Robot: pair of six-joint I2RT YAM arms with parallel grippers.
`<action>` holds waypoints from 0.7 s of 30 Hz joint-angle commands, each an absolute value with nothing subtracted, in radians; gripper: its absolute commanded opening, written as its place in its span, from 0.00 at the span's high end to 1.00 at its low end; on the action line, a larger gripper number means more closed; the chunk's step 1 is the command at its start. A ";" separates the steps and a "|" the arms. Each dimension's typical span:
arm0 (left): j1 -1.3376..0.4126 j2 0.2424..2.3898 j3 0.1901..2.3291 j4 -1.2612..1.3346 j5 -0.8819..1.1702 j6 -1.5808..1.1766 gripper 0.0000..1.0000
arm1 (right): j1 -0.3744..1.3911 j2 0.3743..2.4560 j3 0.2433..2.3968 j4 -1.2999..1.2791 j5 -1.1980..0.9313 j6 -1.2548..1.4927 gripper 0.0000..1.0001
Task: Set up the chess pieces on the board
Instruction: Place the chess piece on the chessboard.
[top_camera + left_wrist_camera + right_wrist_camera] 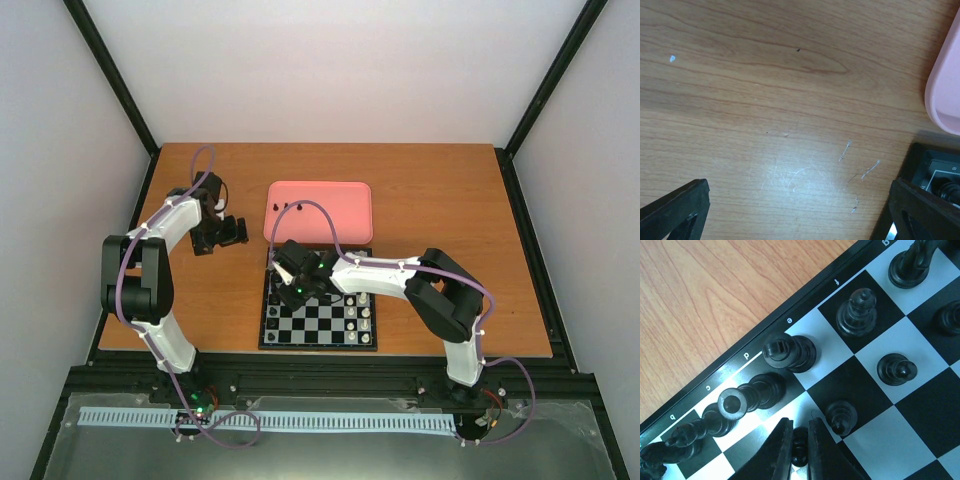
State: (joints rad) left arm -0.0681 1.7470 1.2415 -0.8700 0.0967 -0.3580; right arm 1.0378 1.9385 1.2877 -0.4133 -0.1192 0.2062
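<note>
Inside pale walls (320, 60) edged with black struts stands a wooden table (450, 200), scuffed with fine white scratches. A pink tray (335, 222) lies mid-table, and the board (318, 346) sits just at its six o'clock. At the tray's nine o'clock the left gripper (225, 232) hangs over bare wood, fingers wide apart. The right gripper (800, 425) is clamped on a black pawn (799, 447) over the board, where black chess pieces (790, 352) line the lettered edge.

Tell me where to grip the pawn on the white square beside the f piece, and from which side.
Grip the pawn at its slim neck under the round head, coming straight down from above. It stands upright, and the f piece and a second pawn stand on adjoining squares, so a sideways approach would likely knock them.
</note>
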 commanded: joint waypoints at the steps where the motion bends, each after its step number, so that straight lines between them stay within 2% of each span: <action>1: -0.065 1.724 1.239 -0.859 0.091 -0.338 0.00 | 1.048 1.958 1.314 -0.402 -0.099 0.195 0.88; 8: -0.065 1.726 1.243 -0.861 0.090 -0.337 0.00 | 1.048 1.960 1.321 -0.406 -0.132 0.176 0.71; 21: -0.065 1.732 1.248 -0.862 0.089 -0.338 0.00 | 1.047 1.872 1.345 -0.487 -0.079 0.154 0.67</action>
State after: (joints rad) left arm -0.0681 1.7470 1.2381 -0.8688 0.0967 -0.3576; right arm 1.0378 1.9442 1.3025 -0.4408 -0.1135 0.1745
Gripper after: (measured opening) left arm 0.998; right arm 0.327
